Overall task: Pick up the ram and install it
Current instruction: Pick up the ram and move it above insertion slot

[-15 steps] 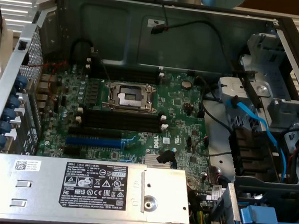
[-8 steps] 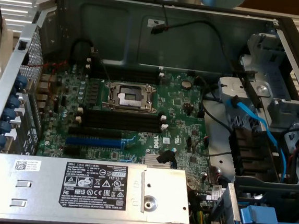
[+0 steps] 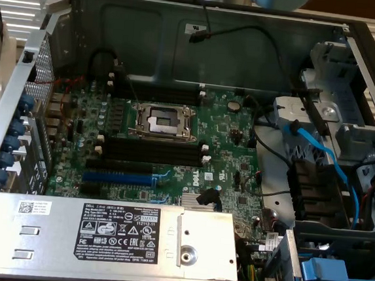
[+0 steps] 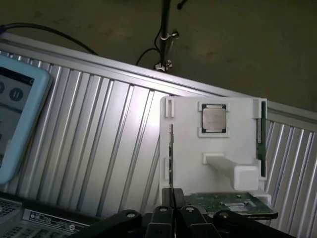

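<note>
The ram (image 4: 171, 153) is not in the computer yet: it is held in the claw, above the white holder (image 4: 188, 144), out on the ribbed metal table (image 4: 99, 139), with a square processor chip (image 4: 214, 118) sitting in the same holder. The claw (image 4: 172, 198) is closed on the stick. The stick looks light, stiff and easily damaged, so it should be held by the flat faces, away from the contacts. In the case, the black memory slots (image 3: 150, 152) appear empty.
</note>
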Robot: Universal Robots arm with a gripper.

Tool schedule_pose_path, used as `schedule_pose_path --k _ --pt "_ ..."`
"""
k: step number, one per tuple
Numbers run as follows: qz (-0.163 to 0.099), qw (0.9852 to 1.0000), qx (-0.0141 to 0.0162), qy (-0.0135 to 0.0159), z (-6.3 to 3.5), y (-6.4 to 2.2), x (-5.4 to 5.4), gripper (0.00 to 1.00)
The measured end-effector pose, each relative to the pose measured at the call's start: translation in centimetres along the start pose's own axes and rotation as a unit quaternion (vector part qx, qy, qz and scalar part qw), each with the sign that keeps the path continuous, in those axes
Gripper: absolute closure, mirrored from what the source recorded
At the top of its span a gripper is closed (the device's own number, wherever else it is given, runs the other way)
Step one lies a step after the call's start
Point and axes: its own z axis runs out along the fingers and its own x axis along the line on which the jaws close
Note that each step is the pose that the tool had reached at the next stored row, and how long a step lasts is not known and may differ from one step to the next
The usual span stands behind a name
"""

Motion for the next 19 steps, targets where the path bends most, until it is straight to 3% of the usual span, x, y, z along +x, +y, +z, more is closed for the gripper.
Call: schedule_pose_path --k 3,19 --pt "0.0 1.0 0.0011 -0.0045 -0.4 -1.06 0.3 0.88" --pt "-0.001 0.9998 0.0044 -0.0185 -2.3 -8.0 2.1 0.88"
